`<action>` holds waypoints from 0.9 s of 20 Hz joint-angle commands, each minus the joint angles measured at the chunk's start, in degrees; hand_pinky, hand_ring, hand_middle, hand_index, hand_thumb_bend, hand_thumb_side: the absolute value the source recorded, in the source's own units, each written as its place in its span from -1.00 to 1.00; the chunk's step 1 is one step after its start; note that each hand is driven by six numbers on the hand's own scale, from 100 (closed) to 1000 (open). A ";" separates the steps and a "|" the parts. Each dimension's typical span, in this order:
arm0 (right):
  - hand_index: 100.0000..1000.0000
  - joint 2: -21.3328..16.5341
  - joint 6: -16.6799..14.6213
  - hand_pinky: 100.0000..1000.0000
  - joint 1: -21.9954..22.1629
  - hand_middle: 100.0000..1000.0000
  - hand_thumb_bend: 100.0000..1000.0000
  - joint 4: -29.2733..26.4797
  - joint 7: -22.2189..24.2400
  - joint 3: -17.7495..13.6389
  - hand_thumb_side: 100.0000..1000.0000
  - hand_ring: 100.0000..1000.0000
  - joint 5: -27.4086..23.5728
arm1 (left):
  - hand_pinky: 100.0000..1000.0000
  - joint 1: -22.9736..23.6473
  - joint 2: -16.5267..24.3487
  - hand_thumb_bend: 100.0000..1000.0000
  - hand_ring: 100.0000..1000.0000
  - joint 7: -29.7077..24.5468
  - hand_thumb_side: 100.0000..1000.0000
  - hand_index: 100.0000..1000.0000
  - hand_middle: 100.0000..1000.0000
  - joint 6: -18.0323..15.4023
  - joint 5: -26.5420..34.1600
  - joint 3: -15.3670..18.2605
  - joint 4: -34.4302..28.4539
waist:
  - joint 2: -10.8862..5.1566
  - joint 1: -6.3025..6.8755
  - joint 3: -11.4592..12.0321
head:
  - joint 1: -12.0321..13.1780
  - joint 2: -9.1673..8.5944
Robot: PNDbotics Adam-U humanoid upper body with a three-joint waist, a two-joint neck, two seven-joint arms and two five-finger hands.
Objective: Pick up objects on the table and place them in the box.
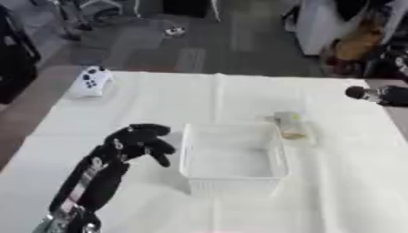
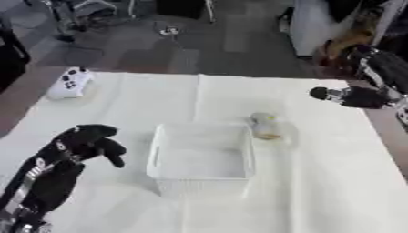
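A white plastic box [image 1: 233,157] stands in the middle of the white table; nothing shows inside it. A small clear object with a yellowish part [image 1: 290,124] lies on the table just beyond the box's far right corner. A white game controller [image 1: 92,80] rests at the far left of the table. My left hand [image 1: 142,140] hovers left of the box with its fingers curled and holding nothing. My right hand [image 2: 350,97] comes in at the far right edge of the table, above and right of the clear object; its fingers are not clear.
The white cloth-covered table [image 1: 343,182] has open surface in front of and right of the box. Beyond its far edge is grey floor with chair legs, a white cabinet [image 1: 318,22] and brown items at the back right.
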 commanded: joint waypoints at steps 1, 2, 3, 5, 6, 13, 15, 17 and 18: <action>0.69 -0.93 -0.54 0.39 -1.98 0.63 0.87 0.68 1.42 -1.08 1.00 0.52 0.72 | -0.06 -1.09 0.14 0.12 0.34 -0.31 0.48 0.74 0.57 0.03 0.19 -0.13 -1.06 | -0.39 -0.02 0.25 | 0.43 -1.78; 0.70 -0.94 -0.61 0.39 -2.03 0.63 0.87 0.82 1.81 -1.23 1.00 0.52 0.68 | -0.06 -1.23 0.05 0.12 0.34 -0.35 0.48 0.74 0.57 0.09 0.18 -0.14 -1.06 | -0.16 -0.08 0.41 | 0.48 -2.31; 0.70 -1.01 -0.60 0.38 -2.10 0.62 0.87 0.89 2.10 -1.35 1.00 0.51 0.64 | -0.06 -1.35 -0.03 0.11 0.34 -0.39 0.49 0.74 0.57 0.15 0.15 -0.15 -1.06 | 0.10 -0.18 0.59 | 0.55 -2.92; 0.71 -1.19 -0.62 0.37 -2.21 0.61 0.87 0.89 2.58 -1.44 1.00 0.51 0.60 | -0.07 -1.43 -0.18 0.11 0.34 -0.42 0.50 0.74 0.57 0.34 0.00 -0.18 -1.06 | 0.50 -0.46 1.06 | 0.62 -3.85; 0.71 -1.30 -0.63 0.37 -2.25 0.61 0.87 0.87 2.82 -1.48 1.00 0.51 0.59 | -0.07 -1.43 -0.24 0.11 0.34 -0.41 0.50 0.74 0.57 0.45 -0.09 -0.18 -1.06 | 0.63 -0.59 1.28 | 0.63 -4.16; 0.76 -1.96 -0.94 0.34 -3.09 0.62 0.86 0.58 4.43 -1.68 1.00 0.50 -0.83 | -0.08 -1.82 -0.23 0.08 0.35 -0.30 0.53 0.75 0.58 0.94 -1.29 -0.50 -1.06 | 2.55 -2.15 3.21 | 0.86 -6.33; 0.76 -2.14 -1.17 0.36 -3.29 0.62 0.86 0.38 4.97 -1.59 1.00 0.50 -1.09 | -0.07 -2.26 -0.05 0.08 0.35 -0.26 0.53 0.75 0.58 0.97 -1.48 -0.64 -1.06 | 3.08 -2.69 3.77 | 0.97 -6.95; 0.78 -2.27 -1.35 0.36 -3.42 0.62 0.86 0.18 5.48 -1.64 1.00 0.50 -1.24 | -0.07 -2.80 0.22 0.08 0.35 -0.30 0.53 0.75 0.58 0.98 -1.54 -0.82 -1.06 | 3.57 -3.27 4.43 | 1.14 -7.56; 0.79 -2.30 -1.46 0.36 -3.43 0.63 0.86 0.16 5.79 -1.67 1.00 0.51 -1.44 | -0.07 -3.07 0.38 0.08 0.35 -0.35 0.53 0.75 0.58 0.99 -1.53 -0.91 -1.06 | 3.77 -3.54 4.68 | 1.27 -7.80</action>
